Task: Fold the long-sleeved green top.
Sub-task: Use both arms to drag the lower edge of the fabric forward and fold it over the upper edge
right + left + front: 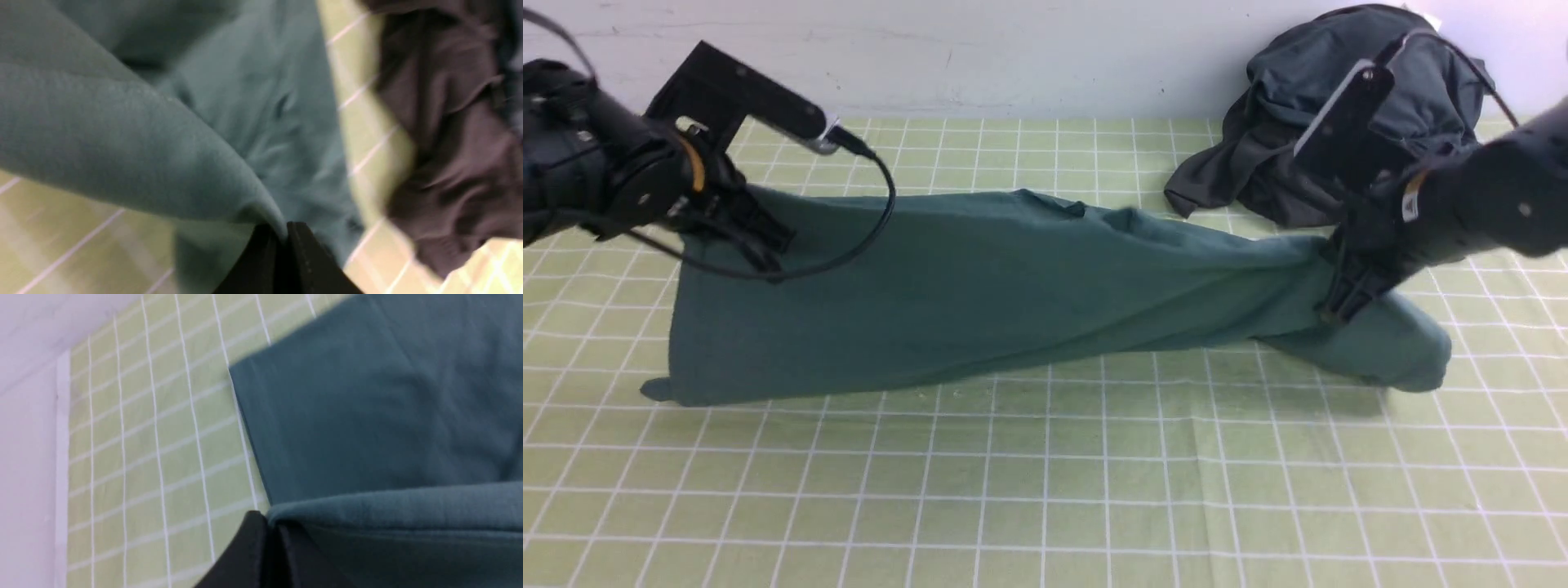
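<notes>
The green long-sleeved top (1013,286) hangs stretched between my two grippers above the checked green table cloth (1045,490), with its lower edge trailing on the cloth. My left gripper (760,245) is shut on the top's left upper edge (367,506). In the left wrist view the black fingertips (261,531) press together on the fabric. My right gripper (1339,306) is shut on the top's right end, lower than the left. There the black fingertips (282,237) pinch a fold of the teal cloth (122,143). The chest logo and neck label are hidden.
A dark charcoal-grey heap of garments (1339,122) lies at the back right against the white wall (1013,49), just behind my right arm; it shows as dark cloth (449,143) in the right wrist view. The checked cloth's left edge (63,457) meets a white surface.
</notes>
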